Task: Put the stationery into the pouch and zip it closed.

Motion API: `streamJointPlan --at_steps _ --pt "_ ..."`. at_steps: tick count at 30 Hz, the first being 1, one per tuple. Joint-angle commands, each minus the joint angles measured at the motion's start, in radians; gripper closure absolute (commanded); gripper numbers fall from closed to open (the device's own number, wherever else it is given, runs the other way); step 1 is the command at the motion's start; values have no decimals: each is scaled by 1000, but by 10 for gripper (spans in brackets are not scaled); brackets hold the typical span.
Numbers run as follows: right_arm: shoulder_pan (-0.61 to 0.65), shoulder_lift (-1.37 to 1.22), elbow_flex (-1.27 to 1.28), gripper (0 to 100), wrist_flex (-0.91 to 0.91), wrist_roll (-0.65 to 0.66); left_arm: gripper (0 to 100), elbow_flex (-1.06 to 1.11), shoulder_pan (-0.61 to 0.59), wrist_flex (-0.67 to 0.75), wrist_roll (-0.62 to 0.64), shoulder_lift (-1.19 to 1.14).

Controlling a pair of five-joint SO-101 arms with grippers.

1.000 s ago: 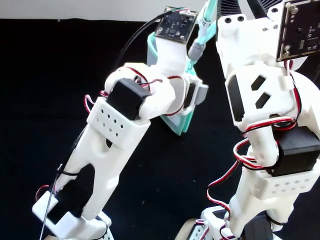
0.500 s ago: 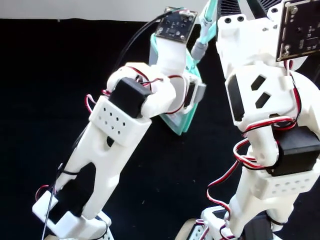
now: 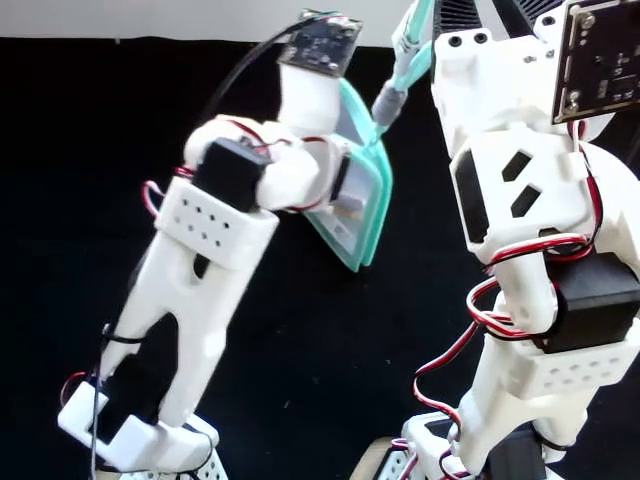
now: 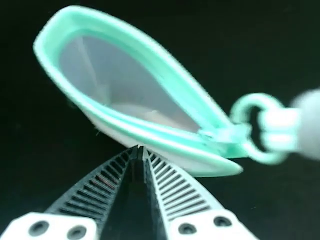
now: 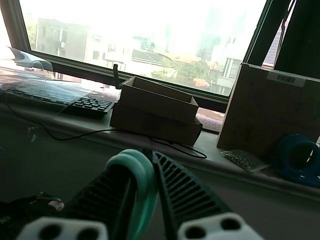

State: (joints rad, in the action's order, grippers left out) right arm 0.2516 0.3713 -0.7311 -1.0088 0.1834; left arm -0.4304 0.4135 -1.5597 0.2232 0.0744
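Observation:
The teal pouch point(image 3: 362, 215) hangs in the air between the two arms, with its translucent side showing. In the left wrist view the pouch point(image 4: 125, 95) has its mouth agape, and my left gripper point(image 4: 139, 150) is shut with its tips at the lower rim, not holding it. A pale shape lies inside; I cannot tell what it is. A teal ring point(image 4: 255, 125) at the zip end leads to a grey toggle point(image 3: 388, 100) and a teal strap point(image 3: 410, 45) running up to the right arm point(image 3: 510, 190). My right gripper point(image 5: 137, 164) is shut on that teal strap point(image 5: 142, 187).
The table under the arms is black cloth point(image 3: 100, 150). Both arm bases point(image 3: 140, 440) stand at the near edge. Behind the right gripper are a window sill with cardboard boxes point(image 5: 155, 110), a keyboard point(image 5: 80, 105) and a blue tape roll point(image 5: 297, 157).
The left arm has swung left and slightly up, leaving the pouch hanging in about the same place with its face more in view. The right arm has kept still.

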Motion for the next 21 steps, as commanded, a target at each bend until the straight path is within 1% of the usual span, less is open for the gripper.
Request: streamJointPlan --at_steps 1,4,6,8,11,16,21 --pt "5 7 -36 992 1 0 989 -62 47 -64 -20 16" --pt "7 7 -44 992 7 0 952 -82 142 -72 -3 16" --pt "7 8 -47 992 12 0 902 -97 188 -72 74 12" --pt "7 8 -47 992 35 0 843 -107 211 -72 143 7" --pt "7 8 -47 992 35 0 792 -108 217 -71 184 5" --pt "7 10 -50 992 36 0 790 -104 211 -3 215 2" --pt "5 8 -145 992 28 0 790 -50 209 94 210 -30"
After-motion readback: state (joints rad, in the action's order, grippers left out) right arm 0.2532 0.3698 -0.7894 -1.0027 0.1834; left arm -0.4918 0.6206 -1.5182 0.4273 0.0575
